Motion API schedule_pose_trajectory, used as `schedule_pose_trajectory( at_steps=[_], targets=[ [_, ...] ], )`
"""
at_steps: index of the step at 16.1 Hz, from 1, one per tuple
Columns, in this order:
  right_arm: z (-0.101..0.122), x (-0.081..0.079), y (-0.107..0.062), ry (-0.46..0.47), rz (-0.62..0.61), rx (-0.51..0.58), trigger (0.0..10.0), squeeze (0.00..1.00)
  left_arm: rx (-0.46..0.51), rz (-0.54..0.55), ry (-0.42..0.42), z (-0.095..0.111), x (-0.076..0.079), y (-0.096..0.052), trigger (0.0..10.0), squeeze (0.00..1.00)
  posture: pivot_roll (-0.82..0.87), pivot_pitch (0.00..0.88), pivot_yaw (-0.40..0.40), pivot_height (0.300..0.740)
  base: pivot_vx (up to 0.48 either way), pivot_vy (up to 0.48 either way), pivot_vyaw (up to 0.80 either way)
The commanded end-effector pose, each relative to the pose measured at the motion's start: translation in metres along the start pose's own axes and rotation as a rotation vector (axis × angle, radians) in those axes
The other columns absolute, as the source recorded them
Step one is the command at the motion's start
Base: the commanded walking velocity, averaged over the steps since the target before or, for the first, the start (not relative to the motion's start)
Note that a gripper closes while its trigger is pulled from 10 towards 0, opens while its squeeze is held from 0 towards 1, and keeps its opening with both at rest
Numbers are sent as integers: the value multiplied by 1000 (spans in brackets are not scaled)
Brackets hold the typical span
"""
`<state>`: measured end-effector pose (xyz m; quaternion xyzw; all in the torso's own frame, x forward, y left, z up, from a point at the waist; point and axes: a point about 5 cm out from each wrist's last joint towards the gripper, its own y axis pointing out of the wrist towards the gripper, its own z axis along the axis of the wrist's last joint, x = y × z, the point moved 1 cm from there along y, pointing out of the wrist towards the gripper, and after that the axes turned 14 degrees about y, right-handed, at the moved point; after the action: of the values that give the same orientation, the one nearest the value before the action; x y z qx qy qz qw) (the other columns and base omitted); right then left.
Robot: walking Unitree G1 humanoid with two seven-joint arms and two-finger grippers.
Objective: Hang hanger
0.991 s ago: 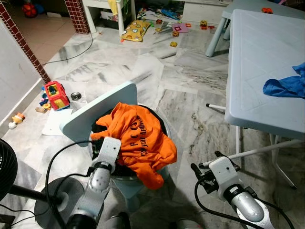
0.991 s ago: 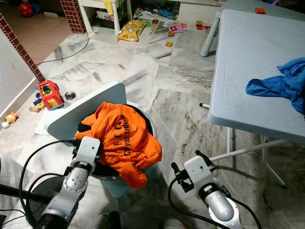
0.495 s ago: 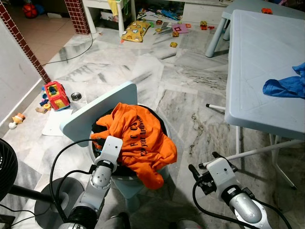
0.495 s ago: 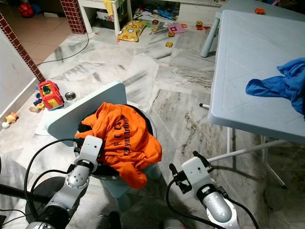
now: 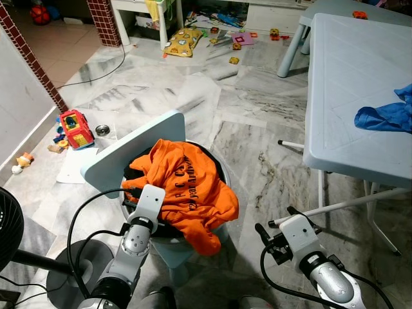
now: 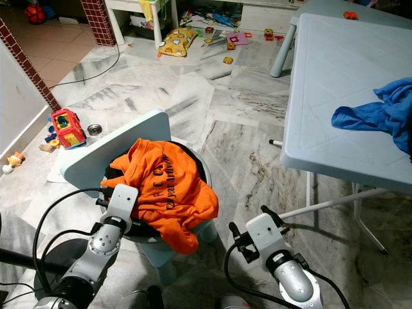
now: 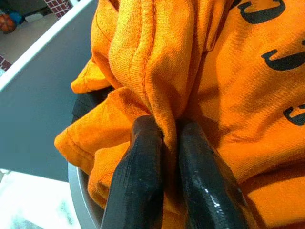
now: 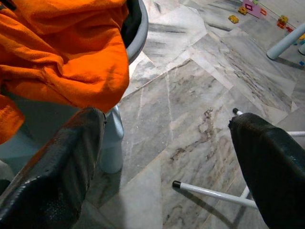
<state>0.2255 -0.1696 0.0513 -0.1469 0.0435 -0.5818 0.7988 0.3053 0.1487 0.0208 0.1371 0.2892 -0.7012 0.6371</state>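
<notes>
An orange shirt (image 5: 187,187) with black lettering is heaped over a grey basin (image 5: 221,168) that stands on a light blue chair (image 5: 129,151). My left gripper (image 7: 167,125) is at the shirt's near left side, shut on a bunched fold of the orange fabric. My right gripper (image 5: 277,220) hovers low to the right of the chair, open, with nothing between its fingers (image 8: 62,162). Dark cloth shows under the shirt at the basin's left rim.
A light blue table (image 5: 347,77) with a blue cloth (image 5: 386,116) stands at the right, thin white rods (image 5: 322,207) with black tips beneath it. A black fan (image 5: 9,235) stands at my left. Toys, including a red truck (image 5: 75,127), litter the marble floor.
My left forearm has sunk a little while its gripper stays on the shirt. The right gripper has shifted only slightly.
</notes>
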Motion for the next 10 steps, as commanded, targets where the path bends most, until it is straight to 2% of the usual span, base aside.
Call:
schedule_pose_trajectory(
  at_steps=[1,6,8,9,10],
  targets=[
    [-5,0,-2,1,-8,-18,10000,0,-25,15,25,-8,-3,-2,0,0,-246,149,19,740,0,0,0],
    [-5,-1,3,4,-12,-13,10000,0,42,165,55,5,-22,0,0,0,-236,132,25,740,0,0,0],
    [-4,-3,9,8,-11,-3,10000,0,104,216,109,16,-28,1,0,0,-219,111,28,740,0,0,0],
    [-2,-3,14,11,-10,6,10000,0,190,238,218,29,-32,2,0,0,-209,98,30,740,0,0,0],
    [-1,-3,16,13,-10,11,10000,0,240,245,264,37,-33,1,0,0,-206,95,31,740,0,0,0]
  ],
)
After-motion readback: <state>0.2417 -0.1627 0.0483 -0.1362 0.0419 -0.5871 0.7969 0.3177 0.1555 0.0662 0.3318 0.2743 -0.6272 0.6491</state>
